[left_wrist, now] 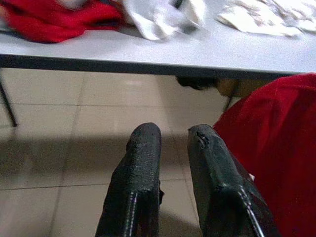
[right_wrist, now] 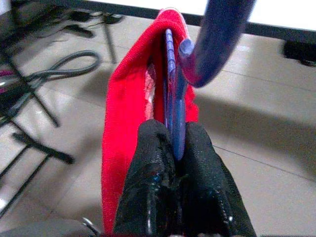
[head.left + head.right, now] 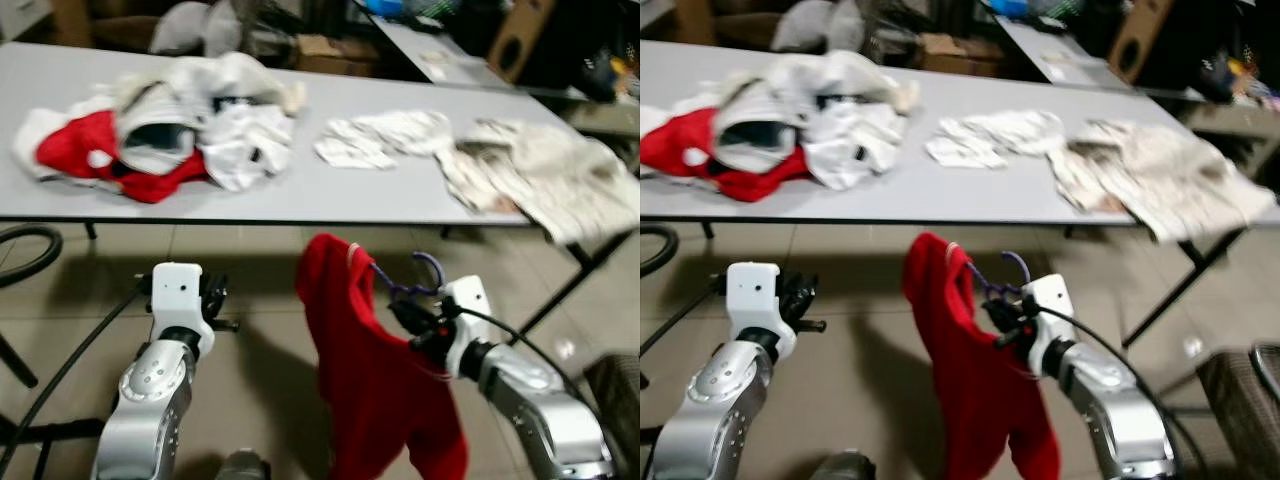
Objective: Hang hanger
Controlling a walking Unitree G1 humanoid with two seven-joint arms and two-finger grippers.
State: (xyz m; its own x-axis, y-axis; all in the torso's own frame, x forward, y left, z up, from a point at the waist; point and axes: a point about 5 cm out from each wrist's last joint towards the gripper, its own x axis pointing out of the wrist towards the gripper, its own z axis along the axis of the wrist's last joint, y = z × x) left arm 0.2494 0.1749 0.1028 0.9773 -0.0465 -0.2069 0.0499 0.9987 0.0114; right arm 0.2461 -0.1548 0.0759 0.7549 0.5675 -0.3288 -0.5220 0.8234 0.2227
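My arms are silver, each ending in a white wrist block. My left gripper [image 1: 170,173] and right gripper [image 2: 173,148] have long, black, textured fingers. A black cable trails along each forearm.

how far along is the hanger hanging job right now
Done: a red garment is already draped on the purple plastic hanger.
In hand: the right gripper is shut on the hanger, holding it above the tiled floor in front of the grey table.
Left: hanging it up; its hook is free. The left gripper holds nothing, its fingers slightly apart.
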